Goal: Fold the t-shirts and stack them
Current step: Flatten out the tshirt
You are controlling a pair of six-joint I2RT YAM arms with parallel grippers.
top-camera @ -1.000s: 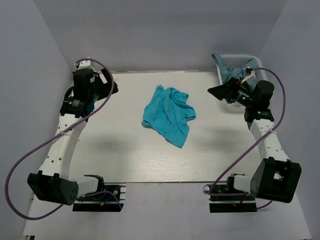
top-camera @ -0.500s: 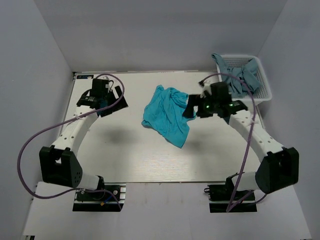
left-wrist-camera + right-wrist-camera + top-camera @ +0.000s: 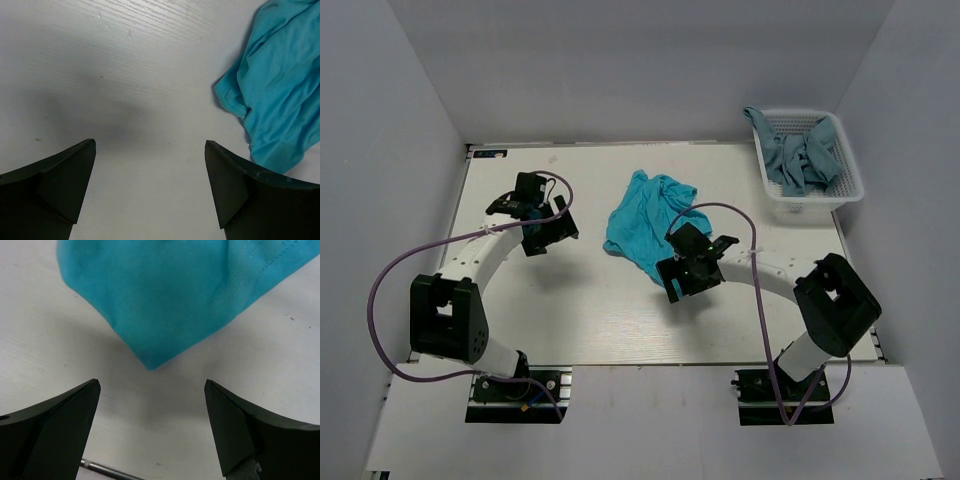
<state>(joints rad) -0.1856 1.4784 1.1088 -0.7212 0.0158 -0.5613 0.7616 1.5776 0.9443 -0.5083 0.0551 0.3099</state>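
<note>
Lying crumpled mid-tabletop, the turquoise shirt is untouched, with the right gripper at its near tip and the left gripper beside it, both wide open and empty.

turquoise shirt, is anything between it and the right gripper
Nothing visible. In the right wrist view the near corner of the turquoise shirt lies just ahead of the open right gripper, with only bare table between them. The left gripper likewise has only table between it and the shirt's edge.
</note>
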